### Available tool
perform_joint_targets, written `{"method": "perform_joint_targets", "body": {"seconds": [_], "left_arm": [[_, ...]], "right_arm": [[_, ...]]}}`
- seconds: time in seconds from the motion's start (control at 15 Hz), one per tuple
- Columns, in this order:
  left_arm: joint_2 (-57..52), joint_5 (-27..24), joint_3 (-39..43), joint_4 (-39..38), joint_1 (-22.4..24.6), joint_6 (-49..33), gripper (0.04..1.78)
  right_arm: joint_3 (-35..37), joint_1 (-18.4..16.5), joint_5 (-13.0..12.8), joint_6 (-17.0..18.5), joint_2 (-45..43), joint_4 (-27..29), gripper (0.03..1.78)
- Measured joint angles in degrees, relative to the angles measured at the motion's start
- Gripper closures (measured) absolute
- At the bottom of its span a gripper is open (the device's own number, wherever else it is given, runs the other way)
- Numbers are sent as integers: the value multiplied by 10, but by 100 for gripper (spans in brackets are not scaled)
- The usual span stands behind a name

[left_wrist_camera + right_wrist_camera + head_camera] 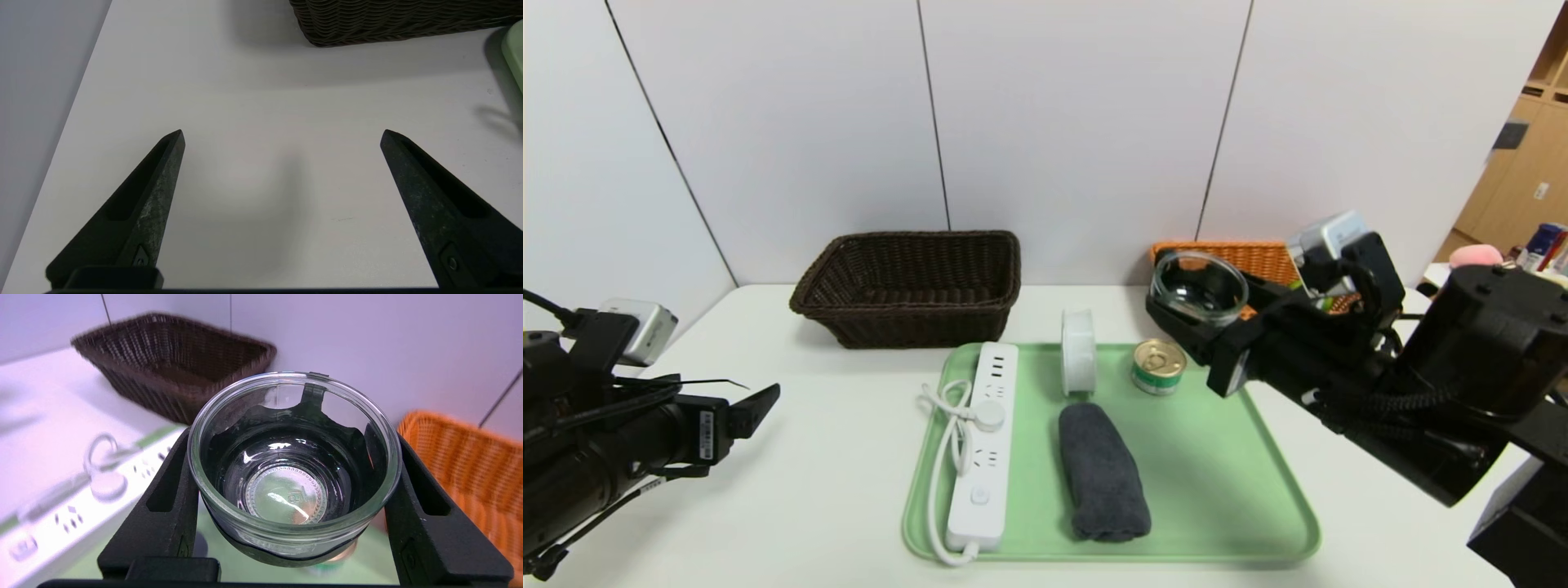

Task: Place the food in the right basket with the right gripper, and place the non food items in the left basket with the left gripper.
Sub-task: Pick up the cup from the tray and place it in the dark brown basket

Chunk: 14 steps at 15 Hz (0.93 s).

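Note:
My right gripper [1205, 310] is shut on the clear glass dish [1199, 286] with its black insert and holds it in the air over the far right corner of the green tray [1241, 490]. It sits just in front of the orange basket [1250, 257]. In the right wrist view the dish [294, 486] sits between the two fingers [171, 498]. The tin [1158, 367], tape roll [1078, 353], power strip [984, 441] and grey towel [1101, 472] lie on the tray. The dark brown basket [911, 286] stands empty at the back. My left gripper [760, 408] is open over bare table at the left. The green fruit is hidden.
The white wall runs close behind both baskets. The left wrist view shows the open left gripper [282, 136] above white table, the dark basket's corner [400, 20] and the tray's edge [515, 53]. The table's left edge is near the left arm.

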Motion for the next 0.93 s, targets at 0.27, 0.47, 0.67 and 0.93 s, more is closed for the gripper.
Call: {"method": "perform_joint_targets", "body": {"seconds": [0.27, 0.47, 0.67, 0.93], "left_arm": [[-10, 0, 3, 1, 1, 8, 13], [-28, 2, 4, 0, 1, 39, 13], [-37, 12, 2, 0, 6, 41, 13], [-49, 12, 4, 0, 7, 41, 13]], "right_arm": [[-187, 22, 2, 2, 15, 176, 59], [-351, 46, 1, 18, 60, 320, 59], [-537, 71, 0, 52, 132, 466, 59], [-748, 89, 4, 77, 266, 614, 59]]}}
